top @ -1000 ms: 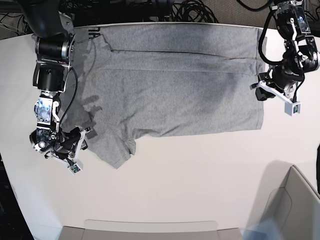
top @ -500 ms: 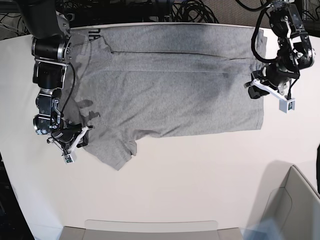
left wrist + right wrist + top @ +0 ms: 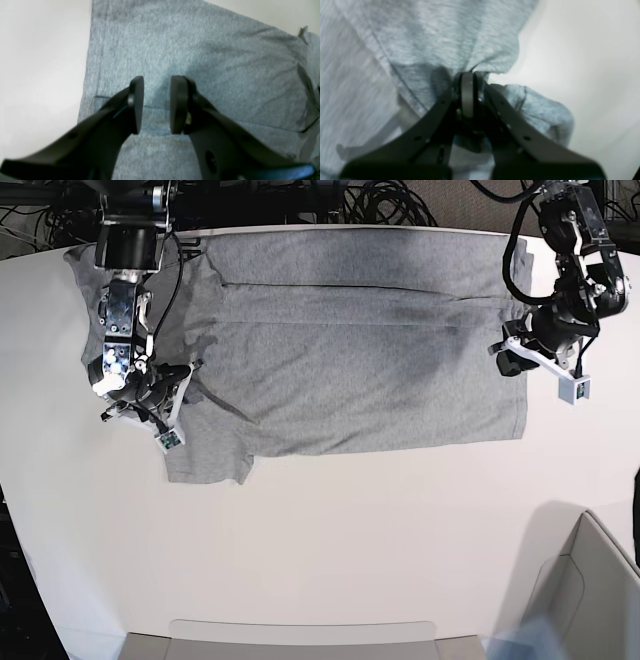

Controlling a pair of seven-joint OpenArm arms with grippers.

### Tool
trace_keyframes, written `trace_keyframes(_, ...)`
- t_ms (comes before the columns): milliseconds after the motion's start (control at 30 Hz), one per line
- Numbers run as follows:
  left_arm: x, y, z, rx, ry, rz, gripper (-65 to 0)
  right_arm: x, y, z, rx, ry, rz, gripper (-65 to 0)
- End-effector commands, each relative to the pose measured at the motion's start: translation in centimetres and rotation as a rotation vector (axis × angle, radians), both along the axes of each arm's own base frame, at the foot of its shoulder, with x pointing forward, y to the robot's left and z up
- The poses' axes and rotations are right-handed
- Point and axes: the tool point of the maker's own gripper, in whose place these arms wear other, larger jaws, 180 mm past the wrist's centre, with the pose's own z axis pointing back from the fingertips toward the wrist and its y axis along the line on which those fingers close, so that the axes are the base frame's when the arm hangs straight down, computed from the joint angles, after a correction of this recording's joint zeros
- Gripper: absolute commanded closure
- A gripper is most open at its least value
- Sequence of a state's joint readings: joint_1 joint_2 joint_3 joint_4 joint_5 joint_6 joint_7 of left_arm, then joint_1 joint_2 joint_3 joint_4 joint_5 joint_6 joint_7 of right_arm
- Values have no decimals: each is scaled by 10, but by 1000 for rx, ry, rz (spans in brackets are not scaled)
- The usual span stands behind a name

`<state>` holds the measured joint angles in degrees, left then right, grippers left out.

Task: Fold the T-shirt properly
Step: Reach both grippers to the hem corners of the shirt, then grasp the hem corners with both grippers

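Observation:
The heather-grey T-shirt (image 3: 360, 350) lies spread plain side up across the back of the white table (image 3: 330, 550). My right gripper (image 3: 168, 395) at the shirt's left end is shut on a bunched fold of sleeve fabric; the right wrist view shows the closed gripper (image 3: 467, 76) pinching the cloth (image 3: 450, 37). My left gripper (image 3: 508, 360) hovers at the shirt's right end; in the left wrist view the left gripper (image 3: 157, 105) is open and empty well above the flat shirt (image 3: 212, 62), near a hem edge.
A cardboard box (image 3: 590, 590) stands at the front right corner. A grey tray rim (image 3: 300, 635) runs along the front edge. Cables (image 3: 380, 200) lie behind the table. Bare table (image 3: 37, 62) shows left of the shirt's edge.
My right gripper has moved toward the back of the table, dragging the sleeve fabric with it. The left gripper shifted slightly toward the back and inward, then stayed.

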<state>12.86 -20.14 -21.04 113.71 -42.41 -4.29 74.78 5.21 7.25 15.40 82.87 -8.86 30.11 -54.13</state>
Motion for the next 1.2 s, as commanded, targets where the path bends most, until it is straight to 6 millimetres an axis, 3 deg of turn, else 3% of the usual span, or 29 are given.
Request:
trace_keyframes(0, 6, 3, 10, 16, -37, -4, -191, 2, -1, 7, -11, -14, 4, 0)
trace_keyframes(167, 7, 1, 10, 14, -38, -11, -191, -1, 2, 6, 0, -15, 7, 0)
trace_keyframes(233, 7, 1, 10, 14, -38, -11, -191, 5, 9, 18, 37, -57, 12, -63)
trace_keyframes(367, 8, 1, 10, 14, -40, -11, -191, 21, -2, 67, 141, -221, -61, -204)
trace_keyframes(433, 8, 1, 10, 14, -40, -11, -191, 31, -10, 93, 210, -307, -105, -211)
trace_keyframes(533, 7, 1, 10, 14, -38, -11, -191, 43, -29, 115, 277, -383, -173, -192)
trace_keyframes(633, 8, 1, 10, 14, -38, -10, -191, 56, -39, 106, 311, -354, -216, -188)
trace_keyframes(767, 8, 1, 10, 13, -39, -12, -191, 72, -46, 73, 377, -249, -267, -188)
trace_keyframes(900, 8, 1, 10, 13, -38, -12, -191, 84, -48, 61, 475, -279, -325, -188)
trace_keyframes(1167, 7, 1, 9, 13, -35, -12, -191, 88, -52, 29, 544, -234, -464, -188)
